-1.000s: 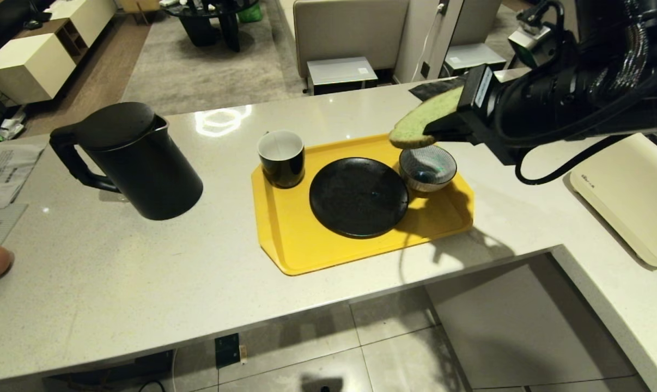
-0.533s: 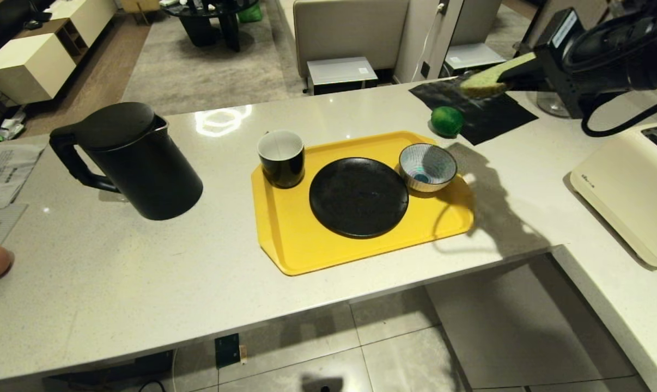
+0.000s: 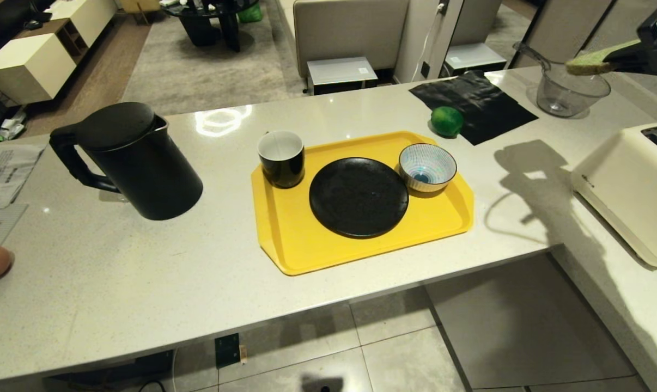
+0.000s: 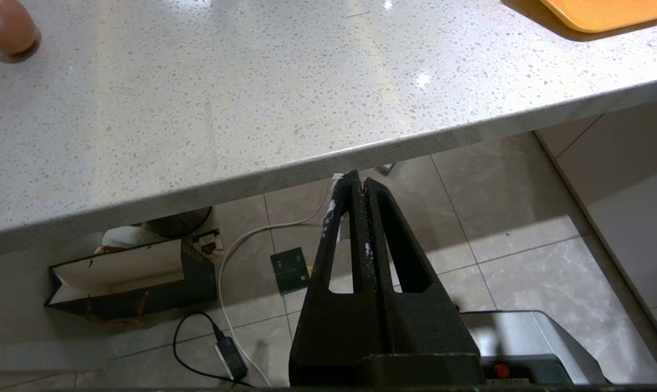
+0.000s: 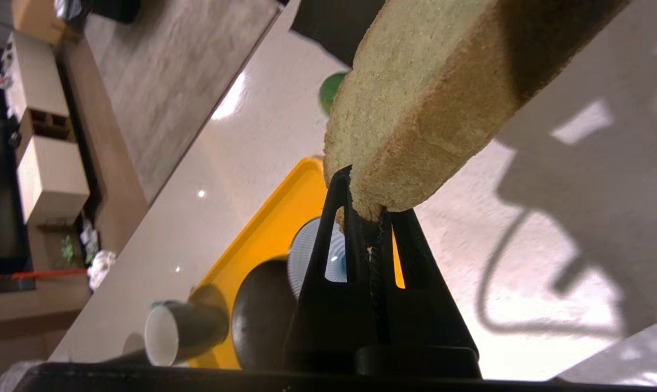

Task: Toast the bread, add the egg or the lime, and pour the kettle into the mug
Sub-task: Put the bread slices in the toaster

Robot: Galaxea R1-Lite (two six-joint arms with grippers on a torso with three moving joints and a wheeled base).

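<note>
Bread slice: clamped by one edge in right gripper, held aloft near flat, long axis pointing away from the jaws, above glass bowl. Toaster: nearer the robot, below; slots face up, so slice needs turning edge-down. Left gripper: jaws together, empty, parked below the counter edge.

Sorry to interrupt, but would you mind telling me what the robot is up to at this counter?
The right gripper is shut on the bread, holding the slice in the air over the glass bowl, near the toaster. The left gripper is shut and parked below the counter edge. The kettle, the lime and the mug on the yellow tray sit untouched.
</note>
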